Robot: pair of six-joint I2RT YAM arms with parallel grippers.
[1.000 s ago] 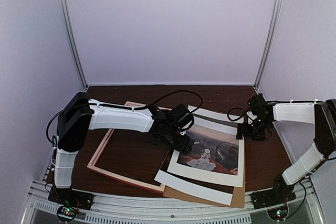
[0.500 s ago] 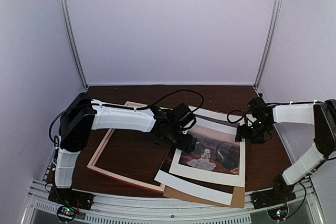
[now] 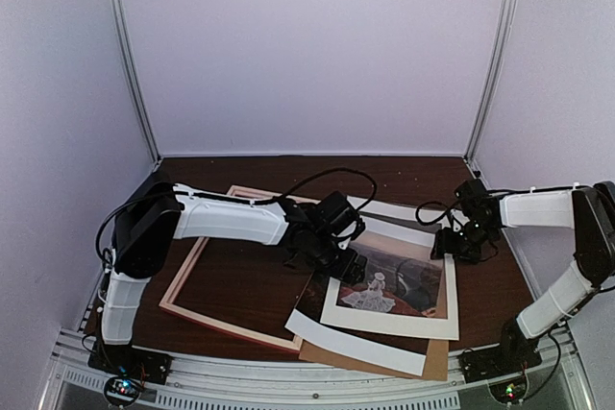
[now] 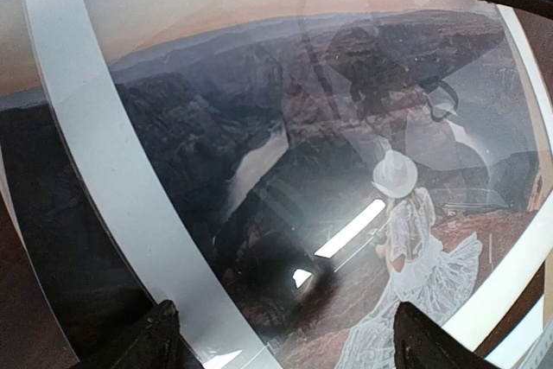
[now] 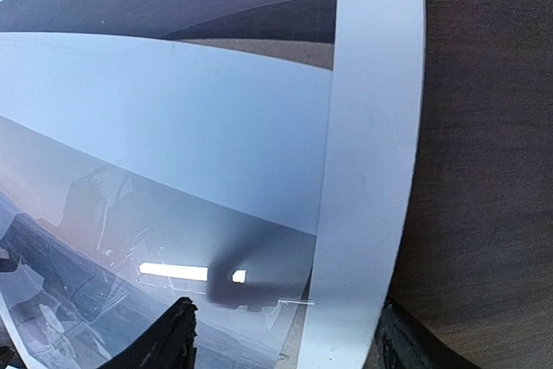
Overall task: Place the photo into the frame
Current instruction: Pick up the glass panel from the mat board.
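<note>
The photo [image 3: 404, 280], a dark landscape with a white-dressed figure, lies flat right of centre under the white mat [image 3: 356, 343]. The pink-edged frame [image 3: 221, 325] lies flat to its left with nothing inside it. My left gripper [image 3: 341, 261] is open, its fingertips down on the photo's left part; the print [image 4: 285, 153] fills the left wrist view between the tips of the left gripper [image 4: 285, 347]. My right gripper [image 3: 452, 242] is open at the photo's far right edge. In the right wrist view the right gripper [image 5: 285, 343] straddles the photo's margin [image 5: 173, 136] and the mat's side strip [image 5: 371, 170].
A brown backing board [image 3: 437, 357] lies under the mat at the near right, close to the table's front edge. Dark wood tabletop [image 5: 484, 170] shows right of the mat. White walls enclose the table on three sides.
The white mat has slid a little to the right under the left gripper, which moved with it. The right gripper's jaws have narrowed somewhat and shifted slightly at the photo's edge.
</note>
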